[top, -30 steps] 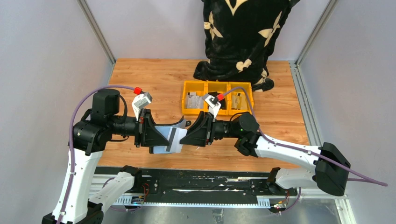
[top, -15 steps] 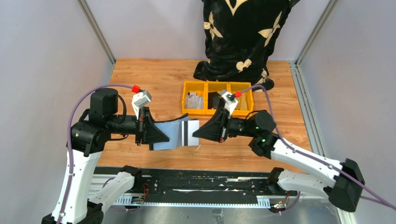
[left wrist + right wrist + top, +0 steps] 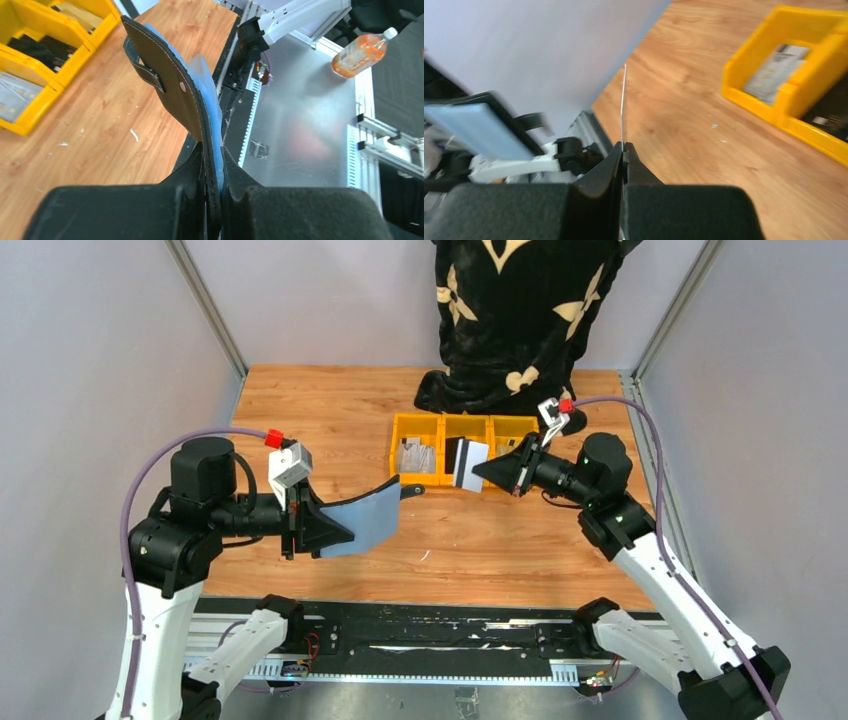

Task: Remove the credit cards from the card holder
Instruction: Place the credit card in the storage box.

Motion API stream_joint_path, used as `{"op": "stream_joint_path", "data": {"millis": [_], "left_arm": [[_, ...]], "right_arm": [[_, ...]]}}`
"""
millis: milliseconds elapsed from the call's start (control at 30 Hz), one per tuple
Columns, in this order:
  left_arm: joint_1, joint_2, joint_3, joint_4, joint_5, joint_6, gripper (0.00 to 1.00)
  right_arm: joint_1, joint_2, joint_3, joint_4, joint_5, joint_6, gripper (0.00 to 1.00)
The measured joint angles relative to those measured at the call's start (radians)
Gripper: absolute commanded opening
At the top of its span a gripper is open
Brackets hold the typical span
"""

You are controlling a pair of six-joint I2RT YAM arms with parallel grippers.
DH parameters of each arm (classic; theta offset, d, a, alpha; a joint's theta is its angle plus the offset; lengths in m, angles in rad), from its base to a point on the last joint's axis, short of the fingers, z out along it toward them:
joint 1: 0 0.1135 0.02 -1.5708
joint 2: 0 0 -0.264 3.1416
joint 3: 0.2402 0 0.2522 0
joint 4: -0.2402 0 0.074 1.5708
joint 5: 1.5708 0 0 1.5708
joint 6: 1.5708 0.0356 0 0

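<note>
1. Left of the yellow bins [image 3: 394, 454] and nearer the arm bases, the left claw [image 3: 338, 532] is clamped tight on the card holder [image 3: 372, 514], which is held above the table [image 3: 330, 405], spread open, blue sleeves showing.
2. Over the bins' middle, the right claw [image 3: 489, 472] is pinched fully closed on one credit card [image 3: 470, 465], clear of the holder.
</note>
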Motion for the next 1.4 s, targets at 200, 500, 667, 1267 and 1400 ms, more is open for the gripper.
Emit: {"op": "stream_joint_path", "data": {"millis": [200,500,667,1267,1400], "left_arm": [[0.000,-0.027,0.025,-0.010,-0.005,0.063,0.00],[0.000,-0.116,0.031,-0.017,0.032,0.200,0.00],[0.000,-0.181,0.045,-0.018,0.055,0.303,0.00],[0.000,-0.400,-0.073,-0.035,-0.133,1.053,0.00],[0.000,-0.423,-0.100,-0.035,-0.148,1.136,0.00]], "right_arm": [[-0.071,0.169,0.032,-0.080,0.053,-0.068,0.00],[0.033,0.747,0.377,-0.086,0.174,-0.125,0.00],[0.091,0.993,0.578,-0.089,0.208,-0.146,0.00],[0.248,0.825,0.641,-0.158,0.329,-0.360,0.68],[0.377,0.572,0.509,-0.025,0.305,-0.472,0.70]]}}
